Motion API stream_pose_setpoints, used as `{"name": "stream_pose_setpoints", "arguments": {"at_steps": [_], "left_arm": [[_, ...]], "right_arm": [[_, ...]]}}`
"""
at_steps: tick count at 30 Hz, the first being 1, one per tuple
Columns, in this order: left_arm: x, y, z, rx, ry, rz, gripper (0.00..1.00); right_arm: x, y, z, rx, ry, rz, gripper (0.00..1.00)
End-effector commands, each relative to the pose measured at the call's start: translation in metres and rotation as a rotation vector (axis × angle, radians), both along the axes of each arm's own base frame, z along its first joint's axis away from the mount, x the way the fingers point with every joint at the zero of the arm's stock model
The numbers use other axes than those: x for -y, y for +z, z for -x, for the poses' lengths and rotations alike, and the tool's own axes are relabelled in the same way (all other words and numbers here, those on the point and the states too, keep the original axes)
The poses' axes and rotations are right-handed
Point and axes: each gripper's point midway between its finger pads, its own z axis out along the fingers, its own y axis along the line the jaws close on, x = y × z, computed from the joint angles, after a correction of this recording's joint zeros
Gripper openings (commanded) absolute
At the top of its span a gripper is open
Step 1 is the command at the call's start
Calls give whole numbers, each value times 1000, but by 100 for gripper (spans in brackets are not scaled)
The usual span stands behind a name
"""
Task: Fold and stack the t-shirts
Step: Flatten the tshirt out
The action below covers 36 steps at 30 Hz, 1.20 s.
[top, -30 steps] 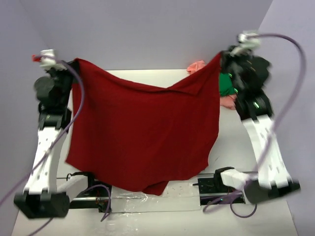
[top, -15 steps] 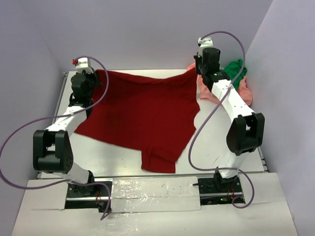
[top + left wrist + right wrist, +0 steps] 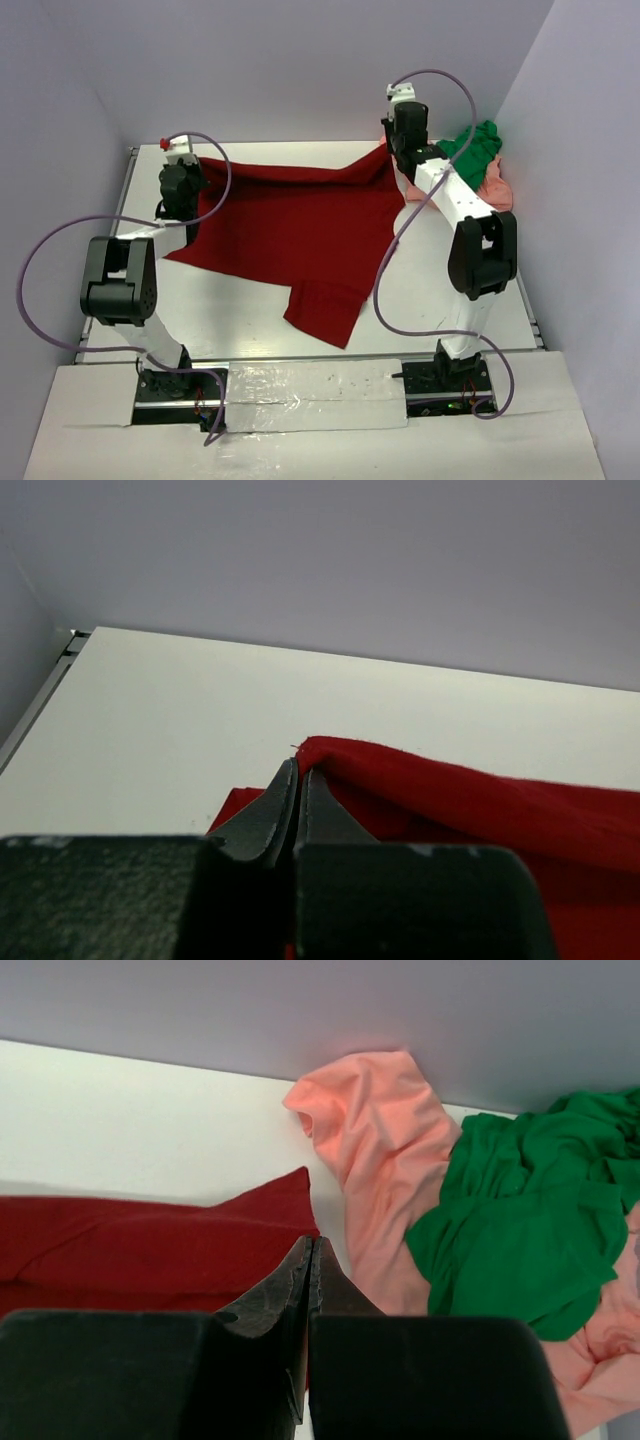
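Where the table meets the arm bases, a strip of shiny tape covers its near edge. Beyond the tape, bare white top lies open on both sides. The red shirt lies spread across the middle, and one flap of it reaches toward the near edge but ends short of the tape. Its left side stops inside the table's left rim, and its right side leaves a wide bare lane along the right arm. The far edge runs stretched between the two grippers. The left gripper has its jaws pressed together on the far left corner, with cloth bunched at the tips. The right gripper is clamped the same way on the far right corner, where a red point shows just past its tips. Farther back, against the wall in the far right corner, the pink shirt lies crumpled just beside that red point. The green shirt is heaped on top of it.
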Motion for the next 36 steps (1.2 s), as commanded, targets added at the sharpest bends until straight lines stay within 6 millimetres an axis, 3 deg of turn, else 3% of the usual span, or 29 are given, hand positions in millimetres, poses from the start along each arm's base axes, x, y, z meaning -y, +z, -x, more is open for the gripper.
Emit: {"name": "stream_pose_setpoints", "arguments": {"at_steps": [1,3,4,5,6,7,8,9,10,11,12,13,15,16,17,19,21,22,24,28,30,33,35,36], "left_arm": [[-12,46,5,111,52,-1,0],[-15,61,22,74,21,29,0],[-15,70,30,67,0,53,0],[-14,78,38,58,-24,65,0],[-15,113,58,111,-32,73,0],[-14,120,72,97,-43,76,0],[-12,137,85,123,-56,77,0],[-10,182,112,221,-69,79,0],[-10,208,128,254,-72,84,0],[-10,231,143,292,-73,91,0],[-8,267,170,365,-89,96,0],[-8,302,191,410,-99,100,0],[-10,347,230,499,-95,113,0],[-11,385,257,576,-96,118,0],[-13,390,266,562,-87,125,0],[-13,431,308,668,-98,118,0],[-13,449,331,706,-100,127,0],[-12,467,352,760,-116,122,0],[-9,481,373,795,-134,130,0],[-5,518,424,906,-171,133,0],[-2,530,442,950,-175,124,0],[4,539,449,974,-188,105,0],[4,546,450,1001,-171,85,0],[4,546,443,999,-173,90,0]], "right_arm": [[4,48,8,111,-27,-22,0],[6,63,34,116,-21,-43,0],[8,89,52,155,-10,-61,0],[9,85,65,129,-5,-63,0],[8,98,77,148,-1,-75,0],[10,132,100,214,9,-93,0],[10,139,113,223,19,-95,0],[5,157,128,263,28,-92,0],[7,192,156,350,34,-106,0],[6,211,171,392,40,-110,0],[-3,231,189,436,67,-120,0],[1,259,215,502,77,-147,0],[3,301,250,584,98,-198,0],[6,322,275,636,118,-232,0],[12,343,294,684,129,-261,0],[27,372,327,767,134,-306,0],[43,400,357,848,140,-323,0],[52,417,381,911,157,-349,0],[62,430,407,976,179,-360,0],[61,443,450,1077,288,-384,0],[61,447,456,1097,294,-408,0],[63,458,460,1126,279,-399,0],[61,464,448,1112,262,-377,0],[57,462,427,1076,240,-366,0]]}}
